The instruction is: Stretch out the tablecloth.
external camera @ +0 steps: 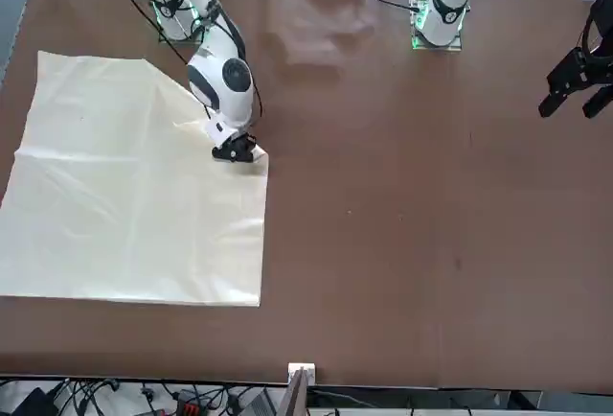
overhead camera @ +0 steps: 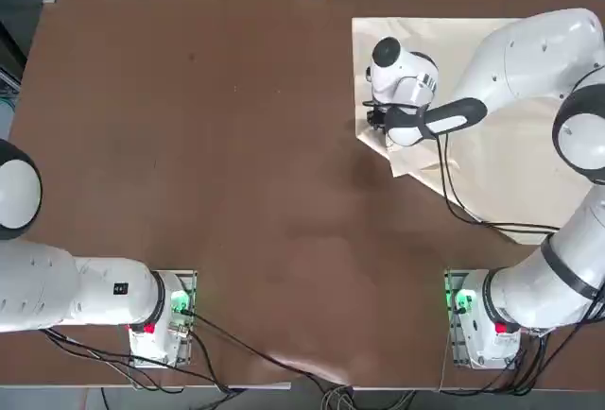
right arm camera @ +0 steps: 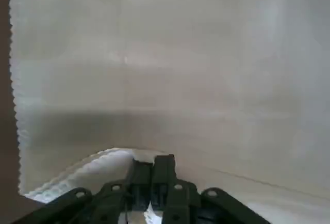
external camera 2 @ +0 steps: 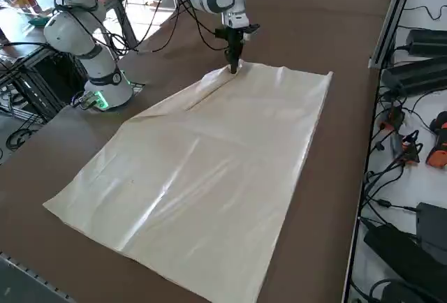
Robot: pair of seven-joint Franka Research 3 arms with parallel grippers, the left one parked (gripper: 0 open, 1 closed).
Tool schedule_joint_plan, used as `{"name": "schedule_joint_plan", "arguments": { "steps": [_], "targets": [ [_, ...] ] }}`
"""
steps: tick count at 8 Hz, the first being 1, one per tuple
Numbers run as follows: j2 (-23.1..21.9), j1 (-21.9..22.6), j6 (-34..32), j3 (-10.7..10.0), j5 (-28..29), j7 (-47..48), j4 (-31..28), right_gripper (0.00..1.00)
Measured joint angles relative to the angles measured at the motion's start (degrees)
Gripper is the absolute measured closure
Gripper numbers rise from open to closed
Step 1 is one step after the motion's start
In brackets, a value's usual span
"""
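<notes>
The tablecloth [external camera: 124, 196] is spread over the far right part of the brown worktop [overhead camera: 236, 145], as the robot faces it, partly beneath the white right arm [overhead camera: 529, 60] in the top view. It is a plain cream-beige sheet, thin and slightly shiny, many times larger than the black right tool [right arm camera: 153, 163]. The tool is clenched, its two fingers together on a gathered bit of the cloth at the border nearer the middle of the worktop. There the fabric doubles over: a narrow folded strip runs from the fingertips along the robot's side of the sheet, with a loose flap beside it. Most of the rest lies fairly flat, marked by faint straight creases and soft ripples, and the right side view catches a bright, glossy streak across it. The wrist view shows a finely scalloped edge, with the hem turned up into a pale fold beside the fingers. The front view shows the edge farthest from the robot running nearly straight, with worktop visible beyond it. Dark cables [overhead camera: 452, 193] hang from the arm and pass over the cloth.
</notes>
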Motion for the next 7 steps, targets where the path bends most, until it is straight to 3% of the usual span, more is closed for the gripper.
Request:
{"name": "schedule_joint_plan", "arguments": {
  "steps": [7],
  "targets": [
    [0.02, 0.22, -0.28, 3.43, 3.43, 14.12, -4.33, 0.97]
  ]
}}
